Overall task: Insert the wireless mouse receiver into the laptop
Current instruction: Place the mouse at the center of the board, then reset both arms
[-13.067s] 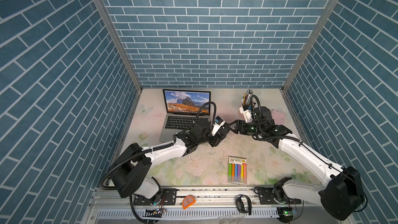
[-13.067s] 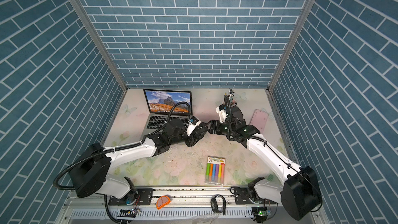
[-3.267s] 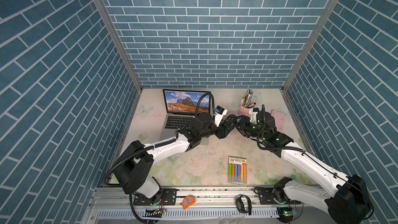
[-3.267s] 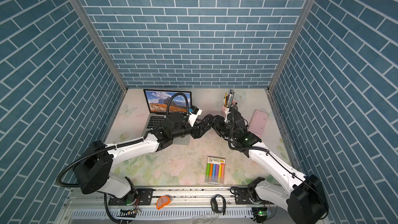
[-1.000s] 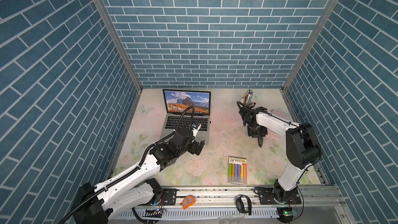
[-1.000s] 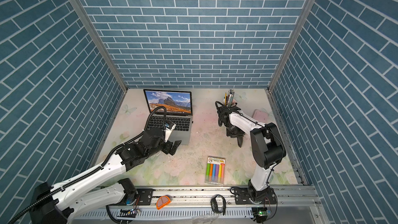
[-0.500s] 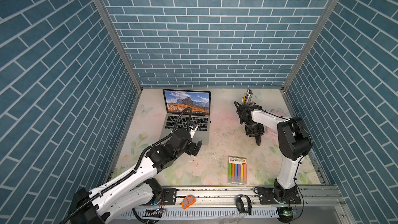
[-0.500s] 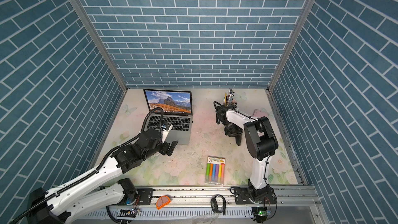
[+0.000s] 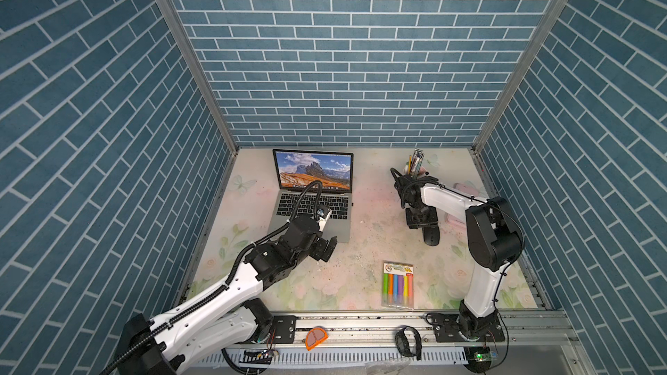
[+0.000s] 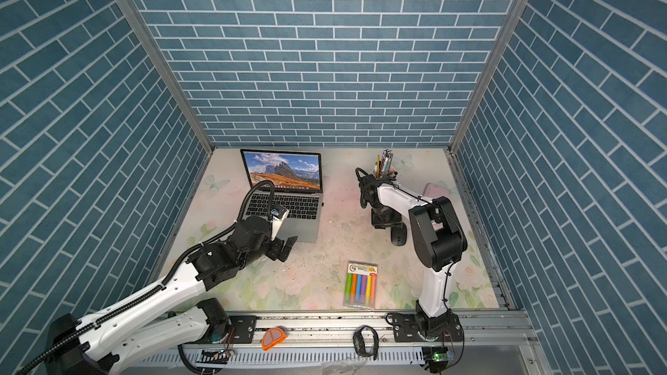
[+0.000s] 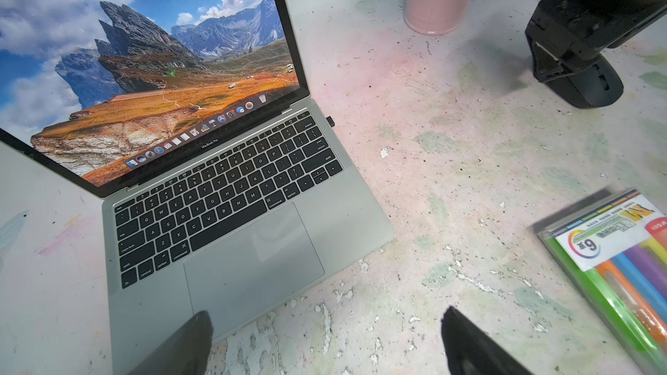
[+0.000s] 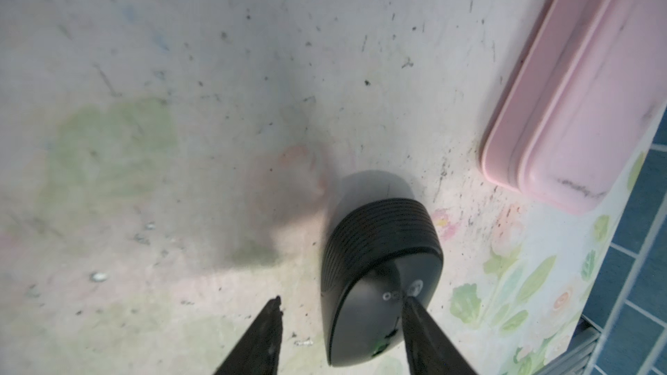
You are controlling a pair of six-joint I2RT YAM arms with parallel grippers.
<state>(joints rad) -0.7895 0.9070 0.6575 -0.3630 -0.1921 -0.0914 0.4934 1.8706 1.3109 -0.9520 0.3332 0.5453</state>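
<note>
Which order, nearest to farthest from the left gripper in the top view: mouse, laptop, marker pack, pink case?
From the left gripper, in a top view:
1. laptop, just beside it, at its front corner.
2. marker pack, front centre of the table.
3. mouse, right of centre.
4. pink case, far right, near the wall.
</note>
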